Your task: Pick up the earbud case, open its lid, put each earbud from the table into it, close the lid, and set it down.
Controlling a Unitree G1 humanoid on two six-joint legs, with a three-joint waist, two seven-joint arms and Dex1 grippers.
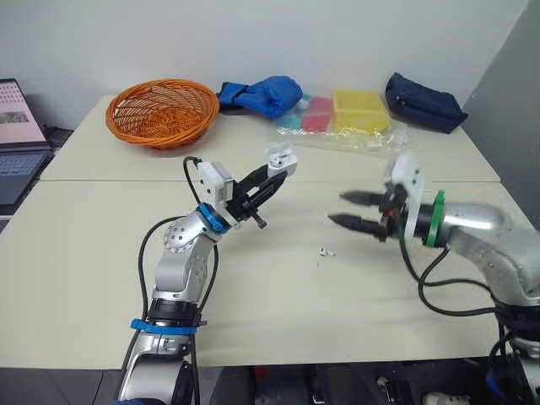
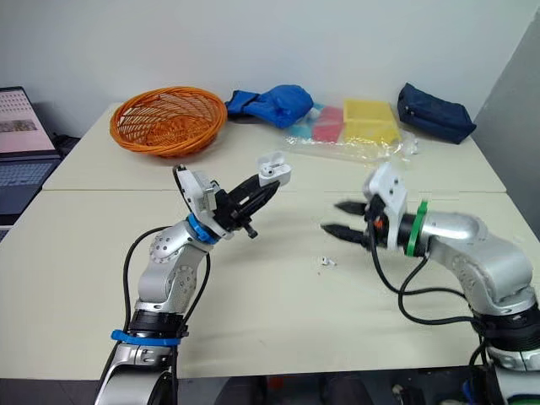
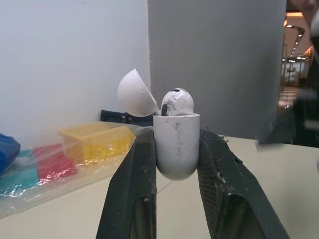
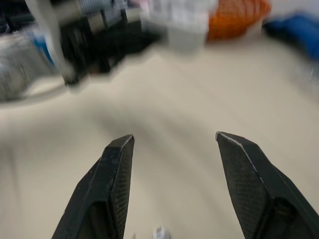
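Observation:
My left gripper [image 1: 272, 175] is shut on the white earbud case [image 1: 281, 157], held up above the table with its lid [image 3: 135, 93] swung open. One earbud [image 3: 176, 102] sits in the case, its rounded head showing above the rim. A second white earbud [image 1: 326, 251] lies on the table between the arms. My right gripper [image 1: 347, 210] moves fast, open, up and to the right of that earbud and well above the table, with nothing between its fingers [image 4: 115, 175].
An orange basket [image 1: 161, 111] stands at the back left, a blue cloth [image 1: 263, 94] and a clear bag with coloured boxes [image 1: 344, 118] behind the case, a dark pouch [image 1: 424, 103] at the back right. A laptop [image 1: 18, 143] sits off the table's left edge.

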